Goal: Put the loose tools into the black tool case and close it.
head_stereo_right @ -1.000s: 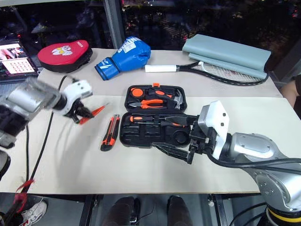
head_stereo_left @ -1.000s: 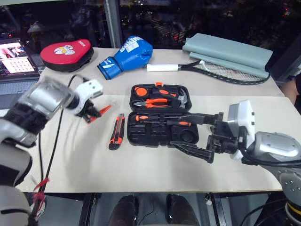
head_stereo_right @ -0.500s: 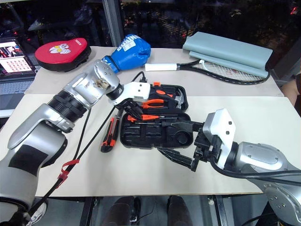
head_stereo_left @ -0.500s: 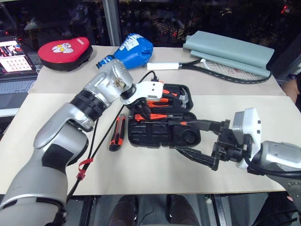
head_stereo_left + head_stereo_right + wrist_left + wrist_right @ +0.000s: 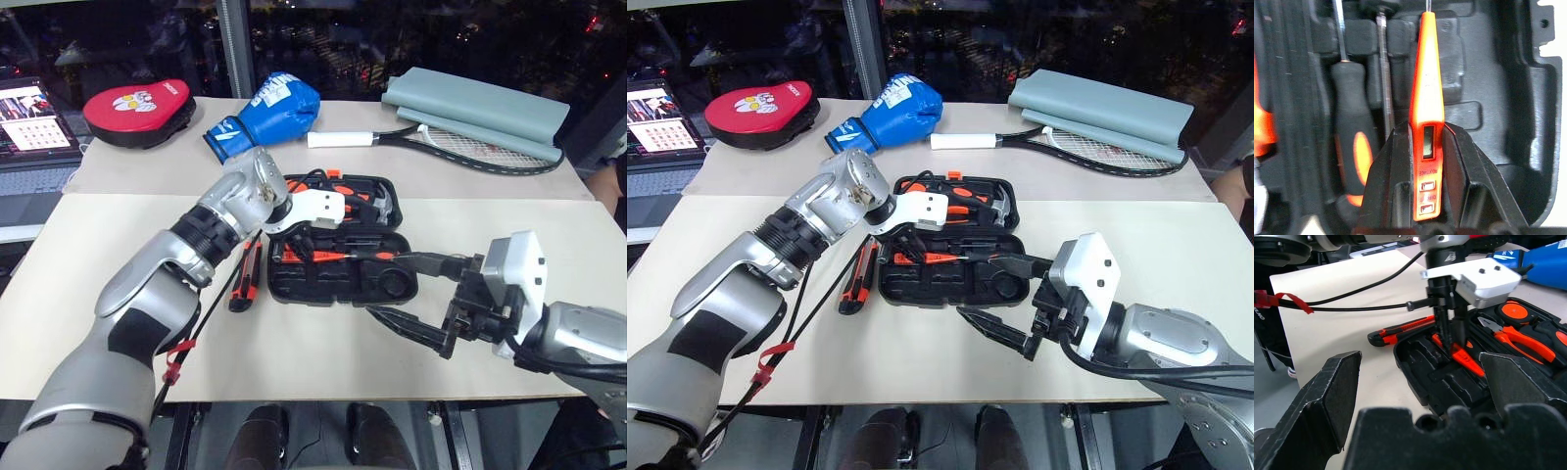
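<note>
Orange in the spotlight: the slim orange tester screwdriver (image 5: 1426, 127) is clamped between the left gripper (image 5: 299, 238)'s black fingers, arm stretched in from the table's left edge and angled steeply down over the open black tool case (image 5: 338, 279) mid-table. Its long axis runs crosswise to the fingers, tip aimed toward the case's right end beside a seated orange-black screwdriver (image 5: 1354, 142). Near the front edge the right gripper (image 5: 411, 299) hovers almost level, fingers spread wide and empty, pointing at the case.

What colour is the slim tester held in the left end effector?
Bright orange, with a small grey display window; the tester shows best in the left wrist view.
</note>
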